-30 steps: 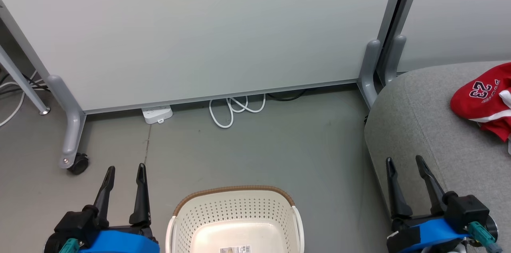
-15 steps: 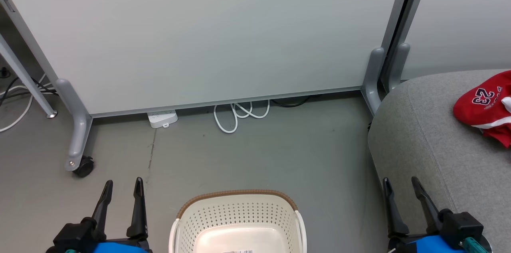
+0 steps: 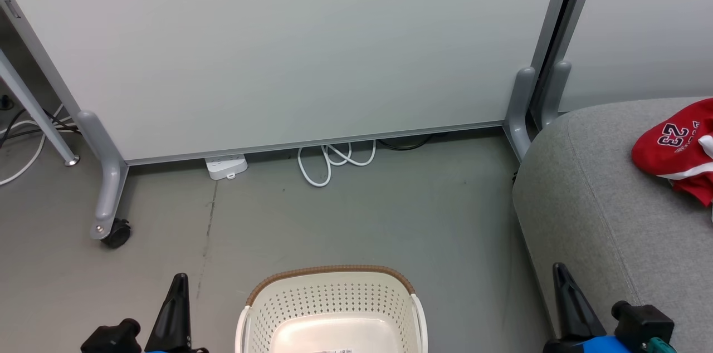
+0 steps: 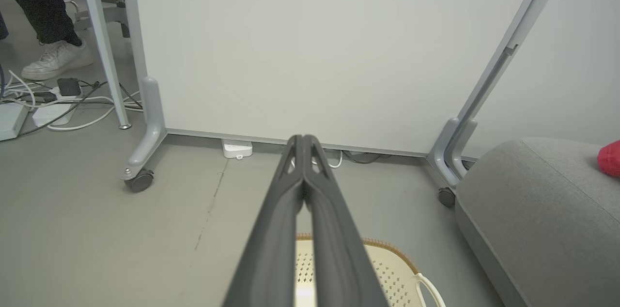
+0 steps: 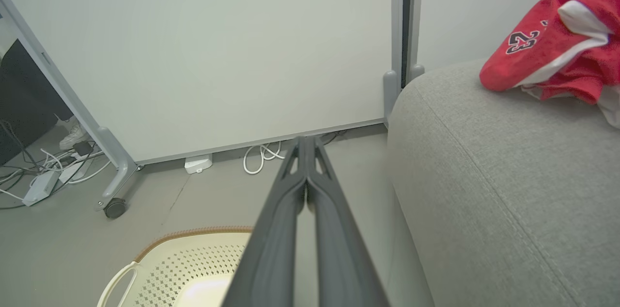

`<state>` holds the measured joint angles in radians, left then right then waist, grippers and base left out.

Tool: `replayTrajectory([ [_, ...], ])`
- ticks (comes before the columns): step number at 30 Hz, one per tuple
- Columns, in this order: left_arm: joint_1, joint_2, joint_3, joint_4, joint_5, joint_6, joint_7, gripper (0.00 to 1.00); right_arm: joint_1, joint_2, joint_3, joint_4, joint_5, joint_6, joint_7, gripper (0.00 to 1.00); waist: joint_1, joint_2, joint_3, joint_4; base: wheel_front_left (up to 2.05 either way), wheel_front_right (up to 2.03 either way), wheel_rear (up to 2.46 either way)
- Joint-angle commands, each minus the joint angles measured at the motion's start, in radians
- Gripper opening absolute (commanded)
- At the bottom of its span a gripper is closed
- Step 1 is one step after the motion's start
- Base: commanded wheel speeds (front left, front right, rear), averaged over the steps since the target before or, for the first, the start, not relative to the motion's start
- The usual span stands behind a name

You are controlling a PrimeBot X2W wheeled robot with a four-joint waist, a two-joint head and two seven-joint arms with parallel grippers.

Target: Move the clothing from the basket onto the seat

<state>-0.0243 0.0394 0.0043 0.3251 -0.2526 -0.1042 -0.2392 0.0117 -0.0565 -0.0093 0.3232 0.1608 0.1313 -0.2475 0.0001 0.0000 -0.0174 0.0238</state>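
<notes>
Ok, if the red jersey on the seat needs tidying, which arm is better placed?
Right, probably. The right gripper, shut, is beside the seat, where the clothing lies. The left gripper, also shut, is beyond the basket, farther away.

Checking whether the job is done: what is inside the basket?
Inside the basket, the floor that shows is bare apart from a label. Its near part is cut off by the head view's edge, so unseen. The red clothing lies on the seat.
</notes>
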Motion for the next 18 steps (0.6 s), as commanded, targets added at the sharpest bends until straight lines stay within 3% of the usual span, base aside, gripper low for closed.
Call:
replayTrajectory([
  [1, -0.021, 0.004, 0.012, -0.013, -0.032, -0.001, 0.008, 0.00, -0.015, 0.000, -0.007, -0.014, 0.038, 0.000, 0.007, 0.00, 0.0000, 0.0000, 0.000, 0.000, 0.00, 0.00, 0.00],
  [18, -0.035, 0.007, 0.029, -0.034, -0.332, -0.007, 0.082, 0.00, -0.040, 0.002, -0.027, -0.032, 0.356, 0.000, 0.085, 0.00, 0.0000, 0.0000, 0.003, -0.004, 0.00, 0.00, 0.00],
])
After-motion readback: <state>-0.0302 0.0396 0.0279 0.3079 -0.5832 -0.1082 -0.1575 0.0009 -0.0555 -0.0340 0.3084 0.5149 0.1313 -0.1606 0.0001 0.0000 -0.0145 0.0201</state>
